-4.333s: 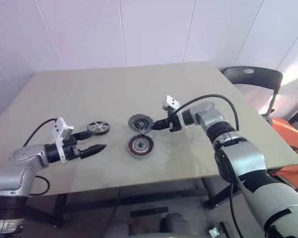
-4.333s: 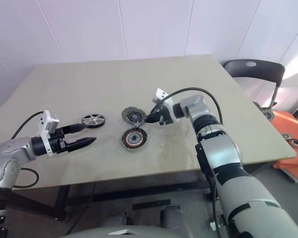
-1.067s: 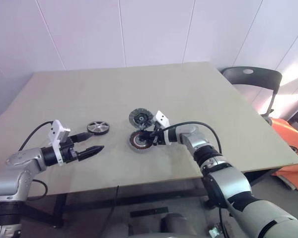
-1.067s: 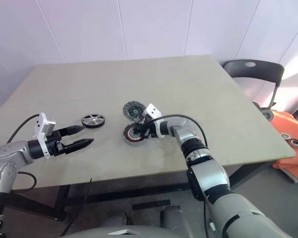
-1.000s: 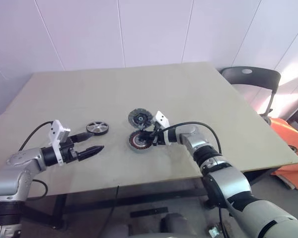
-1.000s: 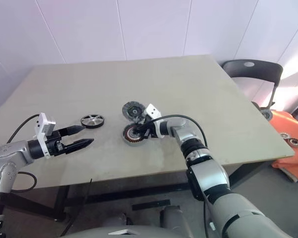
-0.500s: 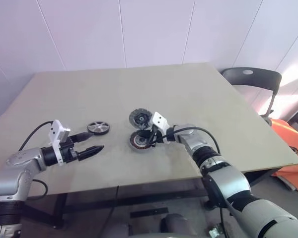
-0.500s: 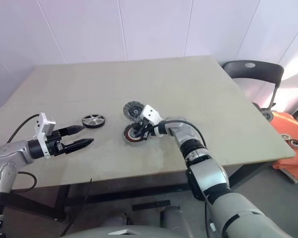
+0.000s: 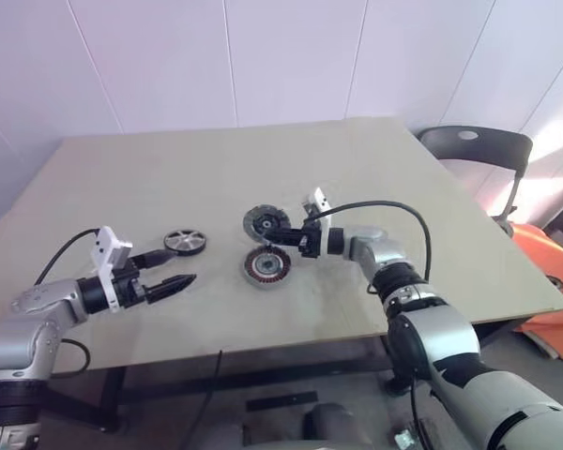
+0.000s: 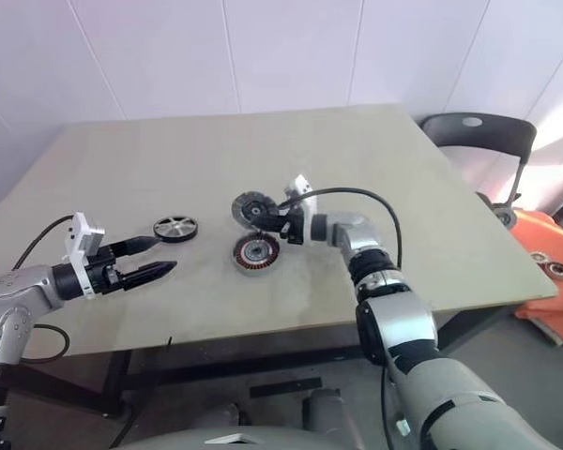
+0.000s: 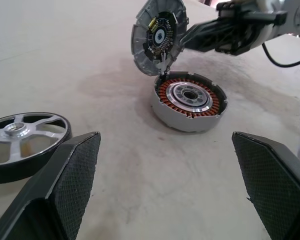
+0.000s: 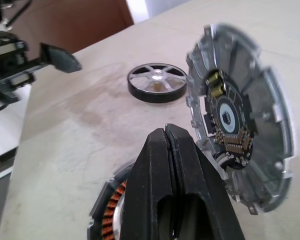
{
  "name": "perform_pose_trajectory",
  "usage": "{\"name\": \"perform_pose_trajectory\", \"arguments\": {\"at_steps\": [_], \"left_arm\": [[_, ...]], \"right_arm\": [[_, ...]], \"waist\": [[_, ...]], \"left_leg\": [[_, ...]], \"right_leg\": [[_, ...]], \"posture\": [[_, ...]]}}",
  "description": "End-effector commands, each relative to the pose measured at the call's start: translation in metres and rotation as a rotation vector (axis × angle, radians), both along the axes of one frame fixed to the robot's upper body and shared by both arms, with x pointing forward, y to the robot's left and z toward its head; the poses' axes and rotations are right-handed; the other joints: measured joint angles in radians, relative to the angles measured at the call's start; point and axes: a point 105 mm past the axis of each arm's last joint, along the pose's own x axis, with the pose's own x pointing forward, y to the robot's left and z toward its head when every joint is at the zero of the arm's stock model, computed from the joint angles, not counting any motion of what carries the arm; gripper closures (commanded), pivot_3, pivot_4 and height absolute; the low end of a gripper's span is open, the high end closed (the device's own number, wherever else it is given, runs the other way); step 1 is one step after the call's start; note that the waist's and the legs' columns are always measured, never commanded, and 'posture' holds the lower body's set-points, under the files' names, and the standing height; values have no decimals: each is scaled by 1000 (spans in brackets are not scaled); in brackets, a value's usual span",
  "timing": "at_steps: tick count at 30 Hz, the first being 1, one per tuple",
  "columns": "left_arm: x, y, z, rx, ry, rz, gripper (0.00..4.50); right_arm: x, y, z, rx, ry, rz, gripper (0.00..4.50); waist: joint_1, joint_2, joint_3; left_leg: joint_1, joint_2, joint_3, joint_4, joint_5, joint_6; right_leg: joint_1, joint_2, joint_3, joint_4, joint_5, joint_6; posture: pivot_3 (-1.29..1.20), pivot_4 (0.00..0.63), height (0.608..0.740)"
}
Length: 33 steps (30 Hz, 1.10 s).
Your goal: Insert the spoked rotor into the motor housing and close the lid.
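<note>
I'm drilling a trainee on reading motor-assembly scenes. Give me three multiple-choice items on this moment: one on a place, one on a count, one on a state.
1. Where does the small silver open-spoked rotor lie?
A. inside the housing
B. on the table by the left pincer
C. in the right pincer

2. How many round motor parts are there on or over the beige table?
A. two
B. three
C. five

3. How is the ribbed grey disc lid standing?
A. flat on the housing
B. flat on the table
C. tipped up on edge over the round copper-wound housing

Answers:
1 B: it rests beside the open left fingers.
2 B: rotor, lid and housing.
3 C: it stands tilted with its underside showing, by the shut right pincer.
</note>
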Motion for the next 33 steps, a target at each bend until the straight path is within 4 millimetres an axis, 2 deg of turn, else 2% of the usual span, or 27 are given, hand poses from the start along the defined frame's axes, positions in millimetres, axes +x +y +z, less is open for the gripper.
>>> {"name": "perform_pose_trajectory", "arguments": {"at_steps": [1,4,7,10,12,16,21,25,28,31,33], "left_arm": [[3,14,26,12,-78,52,18],[1,20,37,-7,-99,95,18],[-3,21,32,-17,-85,128,18],[3,30,27,-38,-87,222,18],[10,38,17,-43,-72,322,18],[12,47,-21,-13,11,477,18],[12,33,-34,-164,69,526,18],[17,25,-28,-214,58,521,18],[19,24,-25,-216,50,493,18],[21,25,-26,-207,51,480,18],[23,24,-24,-207,48,469,18]], "right_arm": [[4,-4,24,14,-79,21,4474],[1,-7,20,-15,-79,34,4474],[0,-6,15,-32,-76,38,4474],[1,-3,17,-22,-81,24,4474],[3,-1,18,-19,-83,14,4474],[1,0,12,-37,-78,11,4474],[3,-4,13,-34,-74,-5,4474],[-1,-4,27,-12,-89,53,4474],[-23,-5,33,-71,-235,229,4474],[-36,-13,18,-217,-499,320,4474],[-38,-17,12,-236,-561,334,4474]], "waist": [[0,0,0],[-1,0,0],[-1,0,0],[0,0,0],[1,0,0],[1,0,0],[1,-1,0],[1,-1,0],[2,-1,0],[2,-1,-1],[1,-1,0]], "left_leg": [[0,0,0,0,0,0],[0,0,0,0,0,0],[0,0,0,-1,0,0],[0,0,0,-1,0,0],[0,0,0,0,0,0],[0,0,0,0,0,0],[-2,0,0,-1,0,0],[-1,0,0,0,0,0],[-1,0,0,0,0,0],[-2,-1,0,-1,0,0],[-1,-1,0,-1,0,0]], "right_leg": [[0,0,0,0,0,0],[0,0,0,0,0,0],[0,0,0,-1,0,0],[-1,0,0,-1,0,0],[-1,0,0,0,0,0],[0,0,0,0,0,0],[-2,-1,0,-1,0,0],[-2,-1,0,0,0,0],[-2,-1,-1,0,0,0],[-1,-1,-1,-2,0,0],[0,-1,-2,-2,0,0]], "posture": [[0,0,740],[0,0,740],[0,0,740],[0,0,740],[0,0,740],[0,0,740],[0,0,740],[0,0,740],[0,0,740],[0,0,740],[0,0,740]]}}
